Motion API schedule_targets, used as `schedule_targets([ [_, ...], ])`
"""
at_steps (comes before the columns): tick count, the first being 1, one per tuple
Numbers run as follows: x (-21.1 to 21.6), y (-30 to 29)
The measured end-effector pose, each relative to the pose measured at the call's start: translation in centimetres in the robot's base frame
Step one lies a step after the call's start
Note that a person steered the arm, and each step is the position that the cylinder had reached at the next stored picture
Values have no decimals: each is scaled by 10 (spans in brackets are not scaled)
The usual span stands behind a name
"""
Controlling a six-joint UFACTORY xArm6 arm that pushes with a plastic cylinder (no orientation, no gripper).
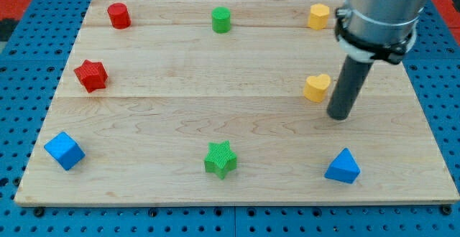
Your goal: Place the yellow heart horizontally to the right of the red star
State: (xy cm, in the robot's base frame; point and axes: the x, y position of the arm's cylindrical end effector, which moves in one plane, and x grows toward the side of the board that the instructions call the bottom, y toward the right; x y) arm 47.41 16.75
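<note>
The yellow heart (pixel 316 87) lies on the wooden board at the view's right, in the middle row. The red star (pixel 90 75) lies at the view's left, at about the same height. My tip (pixel 338 115) stands just right of and slightly below the yellow heart, close to it; I cannot tell if it touches.
A red cylinder (pixel 118 15) at top left, a green cylinder (pixel 221 19) at top middle, a yellow block (pixel 318 16) at top right. A blue cube (pixel 64 151) at bottom left, a green star (pixel 220 159) at bottom middle, a blue triangle (pixel 343 166) at bottom right. The board's edge (pixel 230 201) runs along the bottom.
</note>
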Motion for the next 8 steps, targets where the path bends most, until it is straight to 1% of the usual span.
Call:
schedule_targets([
  [1, -44, -31],
  [2, -52, -41],
  [3, -62, -34],
  [4, -81, -50],
  [5, -91, -52],
  [6, -96, -48],
  [8, -103, -63],
])
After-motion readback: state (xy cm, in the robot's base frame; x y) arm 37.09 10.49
